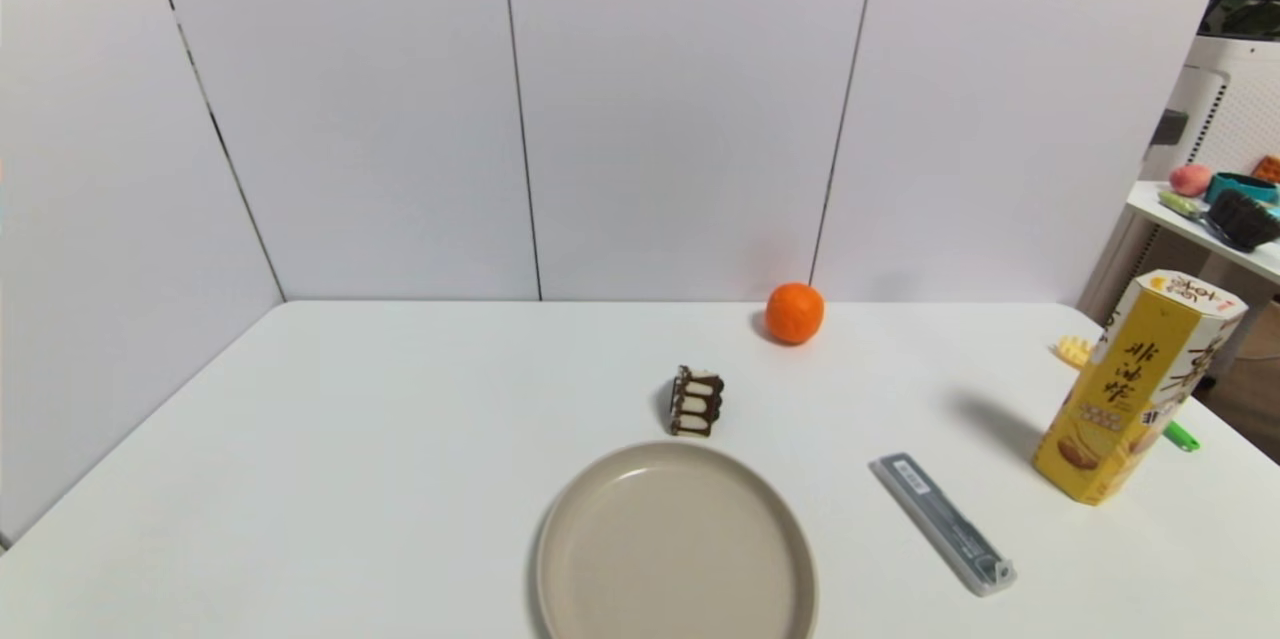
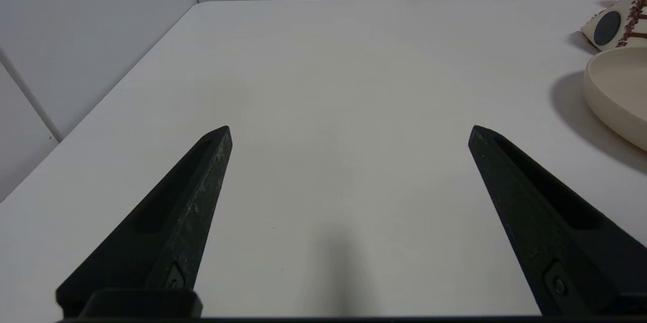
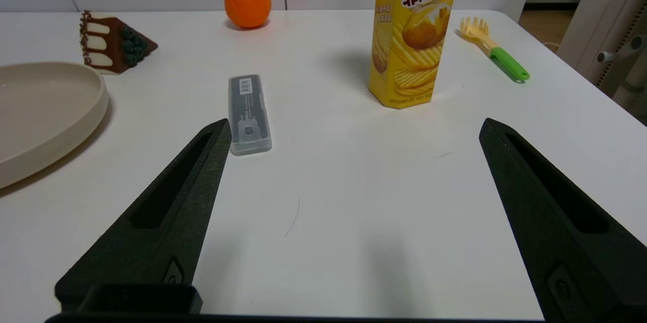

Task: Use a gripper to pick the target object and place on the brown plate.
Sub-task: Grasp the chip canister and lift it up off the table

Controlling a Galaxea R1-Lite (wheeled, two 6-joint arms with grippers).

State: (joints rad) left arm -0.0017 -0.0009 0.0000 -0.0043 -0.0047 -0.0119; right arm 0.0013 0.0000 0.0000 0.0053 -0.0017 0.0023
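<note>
snack box: tall yellow hexagonal cardboard snack box (image 1: 1137,387) with black chinese characters, upright on the table's right side, well apart from the plate, nothing gripping it.
plate: wide round beige-tan shallow plate (image 1: 676,545) at the near middle, nothing in it.
between them: flat grey plastic case (image 1: 941,523) lying on the table between plate and box.
around: chocolate-and-cream cake slice (image 1: 695,402) just beyond the plate; round orange fruit (image 1: 795,313) near the back wall; yellow fork-shaped utensil with a green handle (image 3: 494,49) beyond the box.
right gripper: black claw (image 3: 354,136) low over the table, short of the box, jaws spread wide, holding nothing.
left gripper: black claw (image 2: 349,133) over bare table left of the plate, jaws wide, holding nothing.
surface: white table (image 1: 400,439), white panelled walls behind.
</note>
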